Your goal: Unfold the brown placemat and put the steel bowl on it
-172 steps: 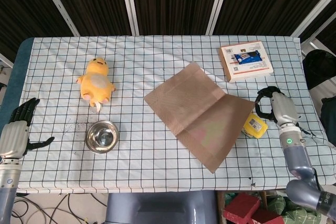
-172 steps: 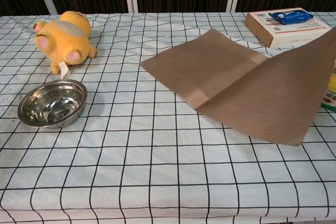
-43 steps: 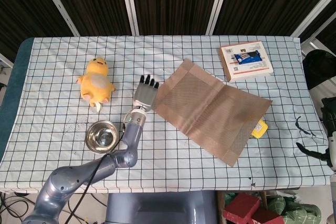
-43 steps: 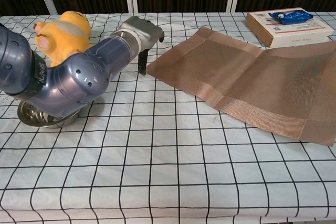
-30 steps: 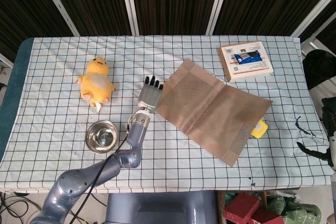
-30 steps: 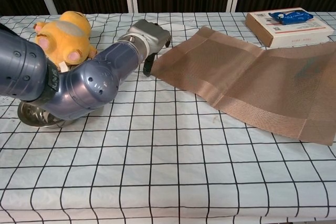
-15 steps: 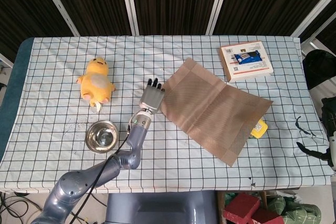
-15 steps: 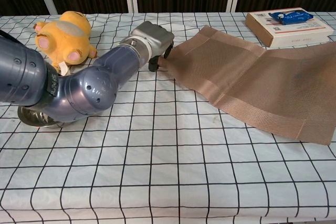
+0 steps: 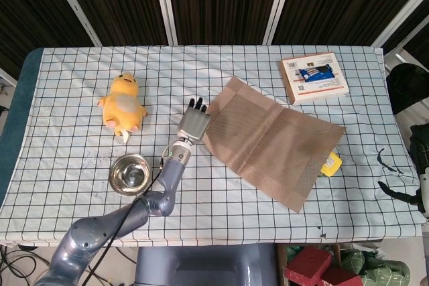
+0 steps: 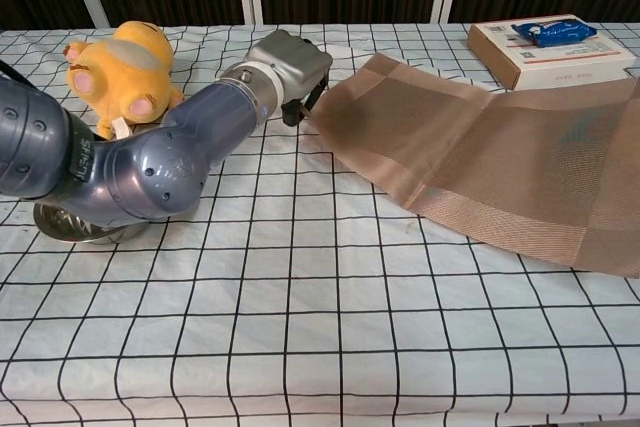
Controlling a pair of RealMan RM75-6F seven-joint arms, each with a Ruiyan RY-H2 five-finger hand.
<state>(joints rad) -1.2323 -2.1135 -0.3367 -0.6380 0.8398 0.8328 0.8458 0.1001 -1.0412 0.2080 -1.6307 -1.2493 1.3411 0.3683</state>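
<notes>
While steel bowl (image 9: 131,174) sits empty (off placemat (image 9: 273,139)).

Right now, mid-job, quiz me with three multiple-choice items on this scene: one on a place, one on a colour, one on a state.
1. Where is the bowl?
A. On the mat
B. On the cloth, near the table's front left, below the plush
C. On the box

2. What colour is the plush?
A. Yellow
B. Green
C. Blue

3. How does the mat lie?
A. Rolled up
B. Folded in half
C. Spread open, with the left hand at its left corner

Answers: 1 B, the bowl sits on the checked cloth, apart from the mat. 2 A, the plush body is yellow in both views. 3 C, the head view shows the whole mat open, the hand's fingers at its corner; whether they pinch it cannot be told.
</notes>
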